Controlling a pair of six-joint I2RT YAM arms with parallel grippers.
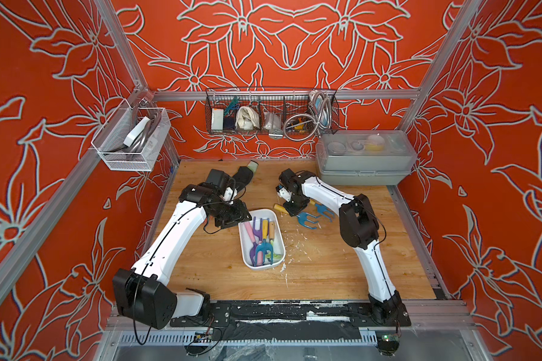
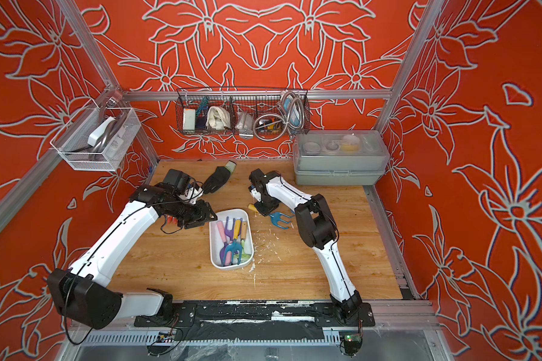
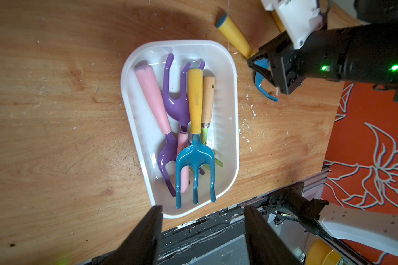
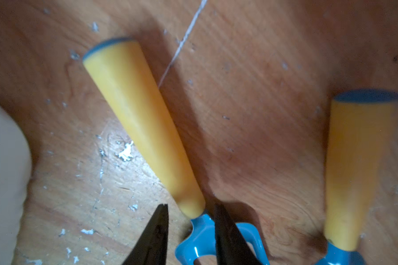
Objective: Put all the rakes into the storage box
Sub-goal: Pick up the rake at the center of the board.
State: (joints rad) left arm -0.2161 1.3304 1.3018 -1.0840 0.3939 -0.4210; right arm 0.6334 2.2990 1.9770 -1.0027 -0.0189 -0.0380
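Note:
The storage box (image 1: 246, 257) (image 2: 215, 251) (image 3: 233, 96), a shallow white tub, lies mid-table and holds several rakes with pink, yellow and wooden handles. A rake (image 1: 306, 218) (image 4: 143, 128) with a yellow handle and blue tines lies on the wood to the right of the box. My right gripper (image 1: 290, 208) (image 2: 265, 208) (image 4: 191, 207) is low over its neck, open, with one finger clear of it. A second yellow-and-blue rake (image 1: 324, 213) (image 4: 359, 172) lies just beyond. My left gripper (image 1: 234, 218) (image 3: 202, 231) hangs open and empty over the box's far left corner.
A black glove (image 1: 243, 176) lies at the back of the table. A grey case with a clear lid (image 1: 365, 159) fills the back right corner. Wire baskets (image 1: 271, 115) (image 1: 132, 137) hang on the walls. White crumbs (image 1: 298, 243) dot the wood beside the box.

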